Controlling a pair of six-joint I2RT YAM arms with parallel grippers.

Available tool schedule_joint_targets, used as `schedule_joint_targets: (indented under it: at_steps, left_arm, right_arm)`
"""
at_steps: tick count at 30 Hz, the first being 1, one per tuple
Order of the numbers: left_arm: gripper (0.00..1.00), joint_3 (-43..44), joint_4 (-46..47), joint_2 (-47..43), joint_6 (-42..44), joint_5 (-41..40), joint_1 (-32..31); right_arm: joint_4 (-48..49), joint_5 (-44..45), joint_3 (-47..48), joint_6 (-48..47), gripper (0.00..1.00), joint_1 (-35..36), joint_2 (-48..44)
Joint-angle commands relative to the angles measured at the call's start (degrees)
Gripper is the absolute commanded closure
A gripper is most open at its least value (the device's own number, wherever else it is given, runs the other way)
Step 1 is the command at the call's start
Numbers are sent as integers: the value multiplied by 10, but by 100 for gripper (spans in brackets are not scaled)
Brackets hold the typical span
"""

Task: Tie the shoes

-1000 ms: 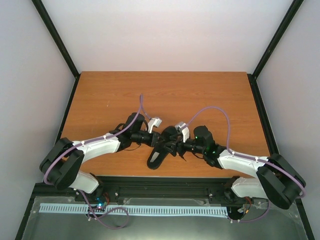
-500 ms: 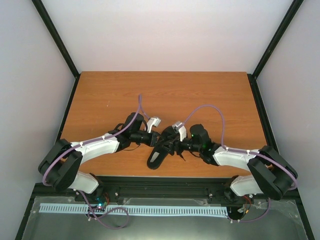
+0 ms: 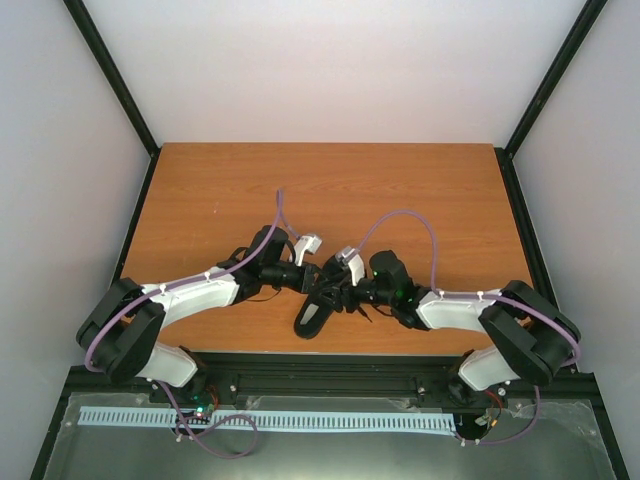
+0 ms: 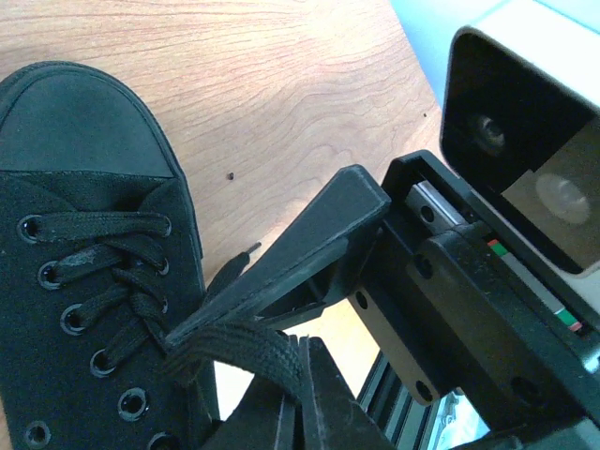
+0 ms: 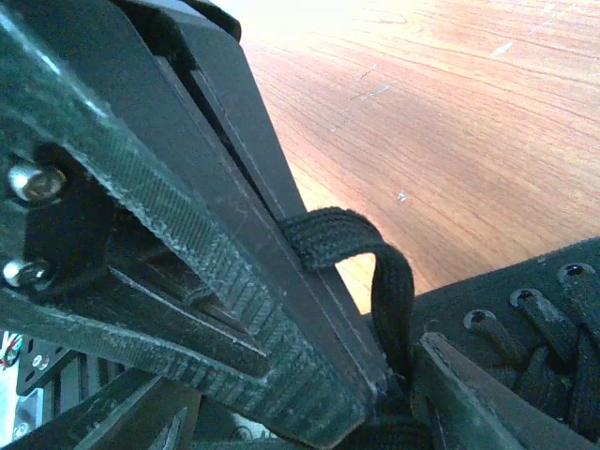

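The black shoe (image 3: 312,312) lies on the wooden table (image 3: 330,190) near its front edge, toe away from me, and both grippers meet over its laces. My left gripper (image 3: 310,279) is shut on a flat black lace (image 4: 239,345); its fingertips (image 4: 298,366) pinch the lace beside the shoe's eyelets (image 4: 89,281). My right gripper (image 3: 335,287) is closing on a loop of the lace (image 5: 380,267) just above the shoe (image 5: 534,319), with the lace running down between its fingers (image 5: 399,379). The two grippers nearly touch. The shoe's opening is visible in front of them.
The right gripper's finger (image 4: 300,248) and its wrist camera housing (image 4: 534,122) fill the left wrist view close by. Black frame posts (image 3: 110,75) and pale walls surround the table. A black rail (image 3: 330,365) runs along the near edge.
The right arm has folded in and shifted left, bringing its gripper closer over the shoe and against the left gripper. The left arm and the shoe have barely moved.
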Motion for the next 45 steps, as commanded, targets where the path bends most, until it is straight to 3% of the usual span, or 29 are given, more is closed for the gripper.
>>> schedule_joint_targets:
  at_steps: [1,6,18,23,32,39,42,45]
  left_arm:
    - [99,9,14,2,-13,8,-2]
    - [99,10,16,4,-16,6,-2]
    - [99,30,19,23,-18,-2,-2]
    - [98,35,1,19,-6,-38,-1]
    - [66,55,-63,15,49,-113,21]
    - [30,34,-125,-63,84,-169,36]
    - [26,15,-143,-112,93,-197,36]
    - [30,-23,-102,-165,93,-147,36]
  right_arm:
    - [38,20,19,-3,41,10,20]
    - [40,43,25,1,53,15,30]
    - [36,87,14,14,96,16,22]
    - [49,95,0,28,97,15,3]
    - [95,18,-33,65,97,-5,-7]
    - [123,-69,-29,97,97,-31,13]
    - [122,-95,-25,113,97,-42,14]
    - [123,-120,-24,127,97,-50,10]
